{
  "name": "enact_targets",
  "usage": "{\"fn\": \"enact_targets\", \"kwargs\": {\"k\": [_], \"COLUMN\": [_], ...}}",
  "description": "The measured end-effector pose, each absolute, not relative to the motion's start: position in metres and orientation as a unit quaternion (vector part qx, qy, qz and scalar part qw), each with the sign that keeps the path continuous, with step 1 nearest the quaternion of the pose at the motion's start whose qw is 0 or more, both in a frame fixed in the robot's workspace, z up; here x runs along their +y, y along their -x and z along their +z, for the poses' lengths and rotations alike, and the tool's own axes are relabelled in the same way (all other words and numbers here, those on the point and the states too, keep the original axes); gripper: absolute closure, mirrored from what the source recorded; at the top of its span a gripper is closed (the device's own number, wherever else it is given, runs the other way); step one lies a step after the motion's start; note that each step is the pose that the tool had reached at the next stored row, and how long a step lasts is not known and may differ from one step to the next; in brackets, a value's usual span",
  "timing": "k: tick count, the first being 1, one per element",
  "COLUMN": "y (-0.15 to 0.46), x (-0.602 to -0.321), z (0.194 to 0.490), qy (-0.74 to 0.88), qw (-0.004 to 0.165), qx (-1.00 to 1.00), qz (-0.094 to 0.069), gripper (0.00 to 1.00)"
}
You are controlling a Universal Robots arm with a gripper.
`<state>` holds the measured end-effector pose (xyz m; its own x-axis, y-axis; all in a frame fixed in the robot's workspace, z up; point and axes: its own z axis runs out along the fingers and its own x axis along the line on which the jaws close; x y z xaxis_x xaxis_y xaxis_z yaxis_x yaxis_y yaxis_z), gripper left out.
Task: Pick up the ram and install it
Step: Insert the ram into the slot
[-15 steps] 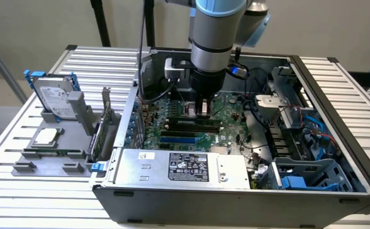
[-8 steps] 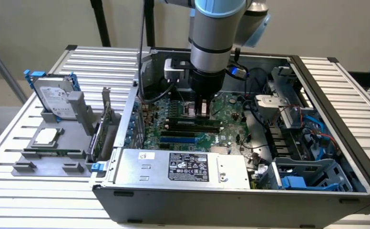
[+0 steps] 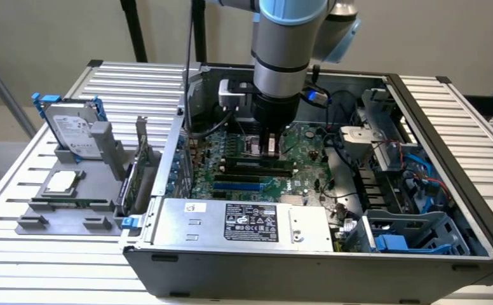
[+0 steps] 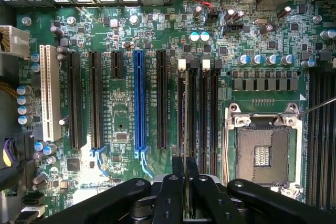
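Note:
In the wrist view my gripper (image 4: 186, 165) is shut on the ram (image 4: 186, 114), a thin dark stick seen edge-on between the two black fingers (image 4: 171, 192). The ram runs along the first memory slot, in line with the white clip (image 4: 182, 64) at the slot's far end. Whether it sits down in the slot I cannot tell. In the exterior view the gripper (image 3: 270, 150) points straight down inside the open computer case (image 3: 314, 267), just above the green motherboard (image 3: 229, 181) and its black memory slots (image 3: 255, 164).
An open processor socket (image 4: 262, 156) lies beside the memory slots, a blue slot (image 4: 139, 100) and black slots on the other side. In the exterior view, a power supply (image 3: 246, 222) fills the case front. A grey holder outside carries a hard drive (image 3: 70, 130), a processor chip (image 3: 63, 182) and an expansion card (image 3: 136, 171).

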<state>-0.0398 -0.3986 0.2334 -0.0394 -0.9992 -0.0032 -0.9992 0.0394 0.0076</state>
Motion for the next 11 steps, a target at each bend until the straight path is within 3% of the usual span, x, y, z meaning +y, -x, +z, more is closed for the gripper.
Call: {"fn": "enact_targets", "kwargs": {"k": [11], "y": [0.0404], "x": [-0.3986], "z": [0.2305], "qy": [-0.695], "qw": [0.001], "qx": [-0.719], "qz": [-0.004], "gripper": [0.87]}}
